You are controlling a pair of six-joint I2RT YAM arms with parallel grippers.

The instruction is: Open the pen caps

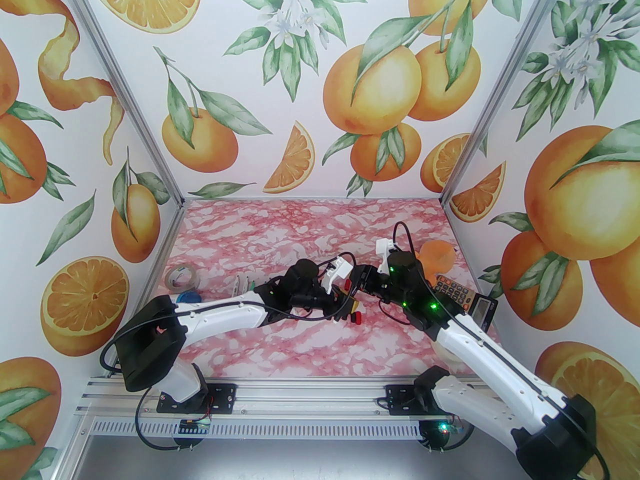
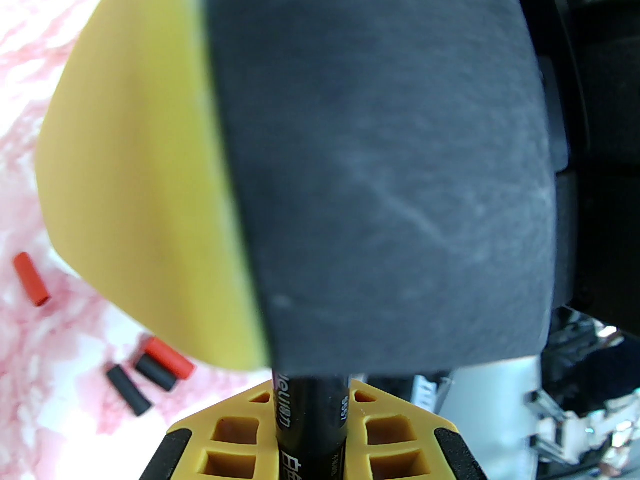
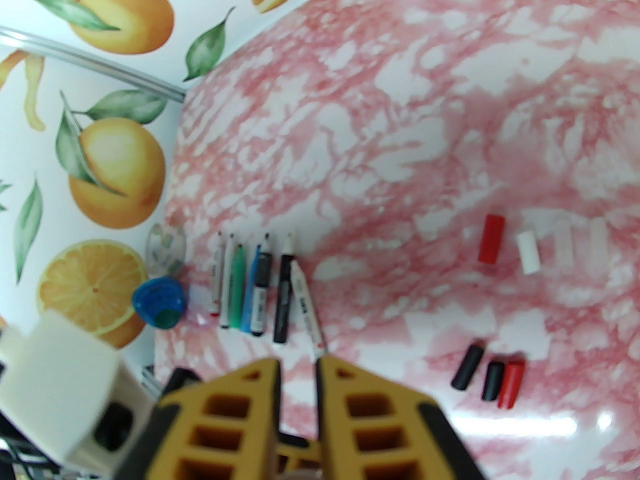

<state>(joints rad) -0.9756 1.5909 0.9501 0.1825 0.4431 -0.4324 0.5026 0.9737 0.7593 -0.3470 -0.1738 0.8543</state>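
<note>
Seven pens (image 3: pixel 260 288) lie in a row on the counter (image 3: pixel 400 118), seemingly uncapped, with seven loose caps (image 3: pixel 493 380) to their right. The left end effector (image 2: pixel 310 393) pinches a black pen (image 2: pixel 310 438). The right end effector (image 3: pixel 298 383) is slightly open at its far end, with nothing in its grip.

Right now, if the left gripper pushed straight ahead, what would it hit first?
Probably the right gripper, looming just ahead; the left gripper is shut on a black pen pointing toward it.

Glossy marbled table (image 3: pixel 400 118), smooth plastic caps (image 3: pixel 490 238)
</note>
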